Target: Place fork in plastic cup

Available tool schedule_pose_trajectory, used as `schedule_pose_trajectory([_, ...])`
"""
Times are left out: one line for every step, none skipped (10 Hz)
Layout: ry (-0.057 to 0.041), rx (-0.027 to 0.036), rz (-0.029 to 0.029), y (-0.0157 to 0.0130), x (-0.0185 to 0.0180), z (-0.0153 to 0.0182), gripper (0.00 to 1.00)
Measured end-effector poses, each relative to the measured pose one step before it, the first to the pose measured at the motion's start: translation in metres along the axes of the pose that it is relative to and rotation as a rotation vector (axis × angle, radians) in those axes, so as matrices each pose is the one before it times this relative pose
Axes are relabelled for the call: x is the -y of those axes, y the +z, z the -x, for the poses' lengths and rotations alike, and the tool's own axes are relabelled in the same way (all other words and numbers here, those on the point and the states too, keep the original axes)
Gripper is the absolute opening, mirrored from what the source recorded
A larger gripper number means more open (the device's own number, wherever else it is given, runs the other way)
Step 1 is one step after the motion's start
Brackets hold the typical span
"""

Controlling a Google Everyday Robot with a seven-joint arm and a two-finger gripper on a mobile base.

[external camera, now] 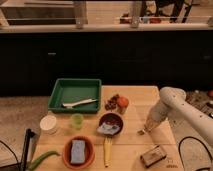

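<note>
I start with the wooden table (pixel 135 95), which carries everything I have to work with. The white arm (pixel 175 105) reaches in from the right and slopes down toward the boards, and its gripper (pixel 145 128) sits low, right of the table's middle. I cannot tell whether the claw is clenched or released. On the far left lies the green tray (pixel 75 90) with the long white utensil (pixel 79 103) in it. Nearer to me stand the orange bowl (pixel 77 151), which holds a blue sponge (pixel 77 150), and the dark red bowl (pixel 111 122), which has something pale in it. The white round container (pixel 49 124) is at the left edge, and the yellow-handled utensil (pixel 107 152) lies just in front of the dark red bowl. A small brown box (pixel 153 156) rests in front of the gripper. The plastic cup (pixel 76 120) stands upright between the white container and the dark red bowl, well apart from the gripper. The fork (pixel 141 132) is, as I judge it, the slim pale sliver at the gripper's tip, down at the table surface. I cannot say whether it is gripped. As I read it, the task is at its very start: the cup has no fork in it, so I have the lift, the carry to the left across the dark red bowl and the drop into the cup all left to do
</note>
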Motion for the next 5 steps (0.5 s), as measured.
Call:
schedule_pose_trajectory([0.00034, -0.00129, 0.00065, -0.00064, -0.00023, -0.00068, 0.00])
schedule_pose_trajectory([0.00034, 0.00012, 0.00037, -0.00001, -0.00019, -0.00009, 0.00])
schedule_pose_trajectory([-0.00009, 0.00392, -0.00038, 0.00097, 0.00027, -0.00050, 0.00])
schedule_pose_trajectory([0.00117, 0.01145, -0.00706, 0.00229, 0.00004, -0.00357, 0.00])
schedule_pose_trajectory([-0.00169, -0.00113, 0.00230, -0.00038, 0.00027, 0.00041, 0.00])
